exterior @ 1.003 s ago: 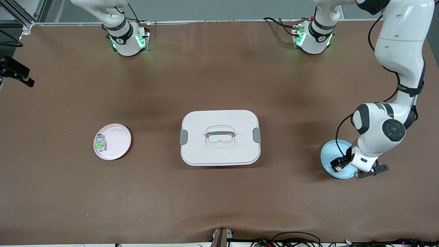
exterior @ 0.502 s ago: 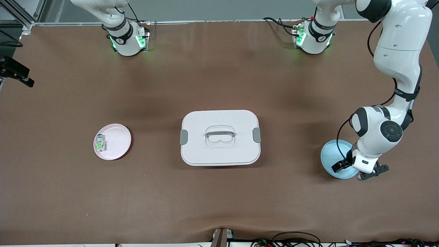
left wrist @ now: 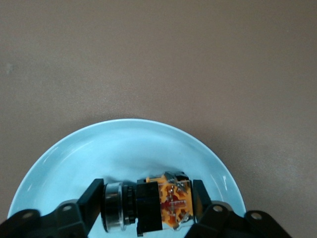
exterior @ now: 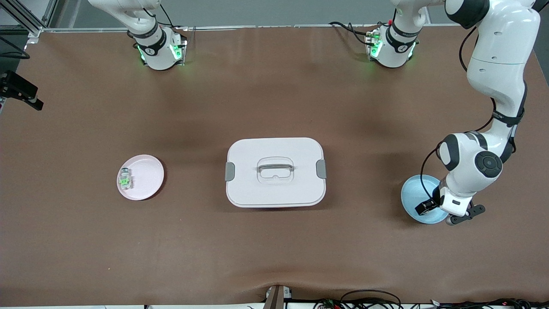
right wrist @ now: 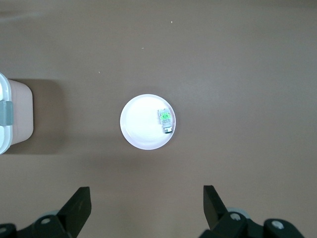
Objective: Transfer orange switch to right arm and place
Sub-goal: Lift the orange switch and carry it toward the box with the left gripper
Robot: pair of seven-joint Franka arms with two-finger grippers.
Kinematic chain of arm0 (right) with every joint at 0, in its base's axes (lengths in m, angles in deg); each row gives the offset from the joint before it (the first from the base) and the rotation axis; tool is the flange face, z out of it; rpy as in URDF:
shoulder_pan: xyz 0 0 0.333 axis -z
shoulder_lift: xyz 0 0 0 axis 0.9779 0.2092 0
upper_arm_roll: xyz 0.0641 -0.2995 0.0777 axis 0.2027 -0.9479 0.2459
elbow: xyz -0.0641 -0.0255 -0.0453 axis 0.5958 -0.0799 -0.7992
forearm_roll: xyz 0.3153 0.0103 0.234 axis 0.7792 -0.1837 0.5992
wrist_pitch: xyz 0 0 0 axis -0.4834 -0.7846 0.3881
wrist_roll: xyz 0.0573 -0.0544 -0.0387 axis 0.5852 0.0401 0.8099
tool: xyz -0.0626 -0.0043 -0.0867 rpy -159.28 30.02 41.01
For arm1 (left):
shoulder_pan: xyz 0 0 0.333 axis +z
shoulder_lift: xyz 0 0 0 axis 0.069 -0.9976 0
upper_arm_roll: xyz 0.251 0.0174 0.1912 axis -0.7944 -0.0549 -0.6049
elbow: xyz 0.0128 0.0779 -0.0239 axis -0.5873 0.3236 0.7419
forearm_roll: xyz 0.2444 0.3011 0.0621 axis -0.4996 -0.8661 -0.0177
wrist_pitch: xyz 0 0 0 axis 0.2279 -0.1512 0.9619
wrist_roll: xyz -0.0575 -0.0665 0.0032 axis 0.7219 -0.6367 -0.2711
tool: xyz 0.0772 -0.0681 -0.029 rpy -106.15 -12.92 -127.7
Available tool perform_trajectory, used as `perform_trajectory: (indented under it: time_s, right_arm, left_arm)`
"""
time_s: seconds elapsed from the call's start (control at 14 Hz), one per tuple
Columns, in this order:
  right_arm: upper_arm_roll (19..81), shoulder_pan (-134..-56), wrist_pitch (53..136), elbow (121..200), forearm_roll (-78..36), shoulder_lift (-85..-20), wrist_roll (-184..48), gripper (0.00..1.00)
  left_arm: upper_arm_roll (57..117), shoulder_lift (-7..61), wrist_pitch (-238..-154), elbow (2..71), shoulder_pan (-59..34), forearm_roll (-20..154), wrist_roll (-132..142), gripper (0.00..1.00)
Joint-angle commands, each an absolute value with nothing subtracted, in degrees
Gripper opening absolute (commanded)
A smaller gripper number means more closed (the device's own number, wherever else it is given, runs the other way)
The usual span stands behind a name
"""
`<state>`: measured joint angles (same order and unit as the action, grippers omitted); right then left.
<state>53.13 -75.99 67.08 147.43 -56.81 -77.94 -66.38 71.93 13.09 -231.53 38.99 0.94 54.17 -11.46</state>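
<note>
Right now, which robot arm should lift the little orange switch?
The left arm. Its claw is closing on the orange switch in the pale blue plate; the right claw hangs open over the pink plate.

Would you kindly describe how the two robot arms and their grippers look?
Both are white, rounded, jointed arms with black joint caps. The left arm carries a thin black cable along its links. Each base glows green, with black cables beside it. The left gripper and right gripper have black, flat, angular fingers on black bodies with round bolt holes.
</note>
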Motion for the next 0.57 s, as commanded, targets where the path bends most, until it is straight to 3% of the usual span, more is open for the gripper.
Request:
perform_trajectory:
  time_s: [0.0, 0.07, 0.36, 0.5]
  right_arm:
    - [53.3, -76.3, 67.3, 147.8, -57.4, -78.9, -65.8, 1.00]
    - [53.3, -76.3, 67.3, 147.8, -57.5, -79.0, -65.8, 1.00]
    - [53.1, -75.9, 67.0, 148.0, -57.5, -79.0, -65.7, 1.00]
    - [53.1, -76.0, 67.3, 147.9, -57.6, -79.0, -65.7, 1.00]
  left_arm:
    - [72.0, 13.0, -231.5, 39.0, 0.5, 53.8, -14.2, 0.10]
    - [72.1, 13.5, -231.1, 39.0, 0.4, 53.7, -14.3, 0.00]
    - [73.0, 18.4, -227.2, 40.8, 0.4, 53.8, -14.6, 0.00]
    - [75.4, 23.2, -219.4, 40.6, 0.4, 53.8, -17.3, 0.00]
